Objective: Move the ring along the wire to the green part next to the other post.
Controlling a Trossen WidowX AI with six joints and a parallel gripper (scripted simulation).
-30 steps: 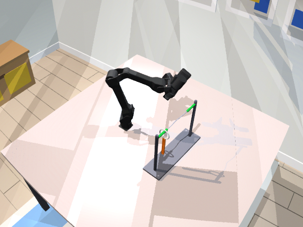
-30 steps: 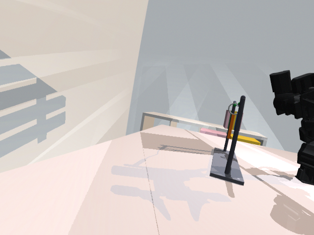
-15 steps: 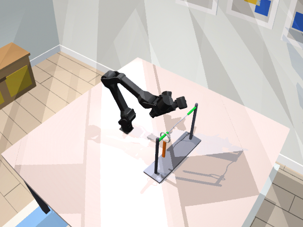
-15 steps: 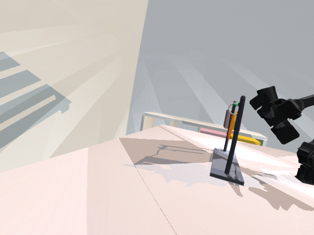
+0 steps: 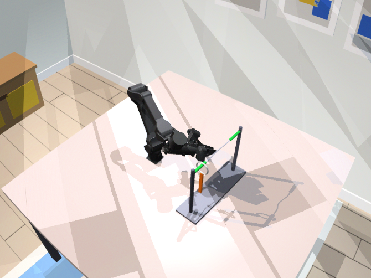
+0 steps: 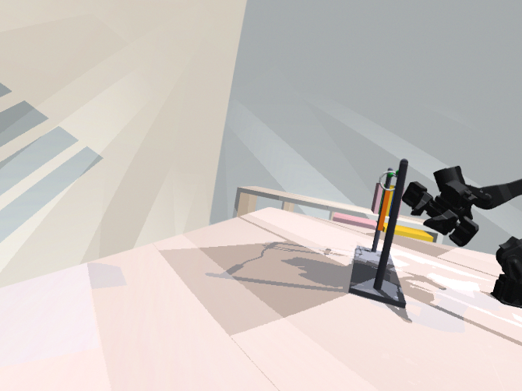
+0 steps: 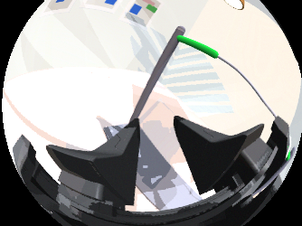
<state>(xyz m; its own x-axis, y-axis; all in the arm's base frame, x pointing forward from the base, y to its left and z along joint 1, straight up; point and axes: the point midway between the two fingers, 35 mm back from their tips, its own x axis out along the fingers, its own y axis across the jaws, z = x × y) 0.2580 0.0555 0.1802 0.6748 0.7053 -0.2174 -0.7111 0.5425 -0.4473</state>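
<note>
The ring [image 5: 207, 170] [image 6: 379, 181] hangs around the green part [image 5: 197, 168] beside the nearer post [image 5: 191, 191] in the top view. Its orange handle [image 5: 200, 183] [image 6: 383, 210] points down. The other green part [image 5: 235, 135] [image 7: 197, 46] meets the far post [image 5: 237, 151] [image 7: 155, 79]. The thin grey wire [image 5: 222, 145] [image 7: 246, 79] joins them. My gripper [image 5: 213, 152] [image 6: 421, 216] [image 7: 156, 121] is partly open and empty, on the arm's side of the stand. In the top view its tip overlaps the grey wire; contact cannot be told there. The wrist view does not show the ring or handle.
The posts stand on a dark base plate [image 5: 202, 205] on the pink table [image 5: 92, 197]. In the wrist view, wire passes behind the right side of my gripper. A shelf with coloured boxes stands beyond the table in the exterior view.
</note>
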